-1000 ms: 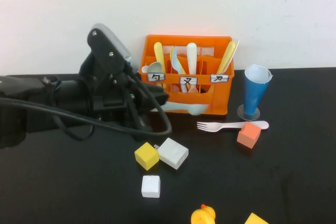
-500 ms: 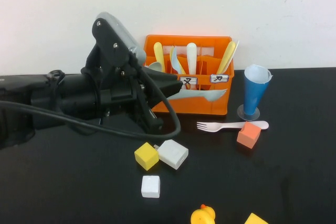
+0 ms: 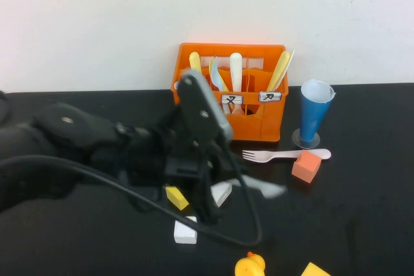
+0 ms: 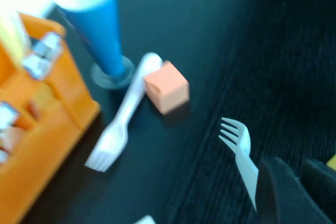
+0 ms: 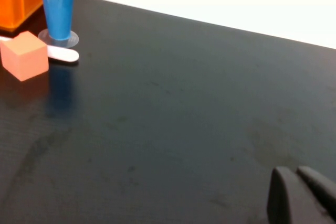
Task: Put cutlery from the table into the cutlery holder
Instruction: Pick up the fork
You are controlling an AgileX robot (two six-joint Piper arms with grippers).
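Observation:
My left gripper (image 3: 222,180) hangs well above the black table (image 3: 362,211), in front of the orange cutlery holder (image 3: 257,126). It is shut on a pale grey-blue fork (image 3: 264,189) whose tines point right; the left wrist view shows the fork (image 4: 240,149) sticking out past the fingers (image 4: 278,192). A whitish fork (image 3: 284,155) lies on the table right of the holder, also in the left wrist view (image 4: 123,124). Several spoons and forks stand in the holder. My right gripper (image 5: 300,190) is shut and empty above bare table, outside the high view.
A blue paper cup (image 3: 315,117) stands right of the holder, with an orange cube (image 3: 306,166) touching the whitish fork's handle. A yellow cube (image 3: 176,196) and two white cubes (image 3: 185,231) lie under my left arm. A yellow duck (image 3: 250,266) sits at the front edge.
My left arm has swung from in front of the holder down and forward over the cubes, carrying the pale grey-blue fork with it. The whitish fork has not moved.

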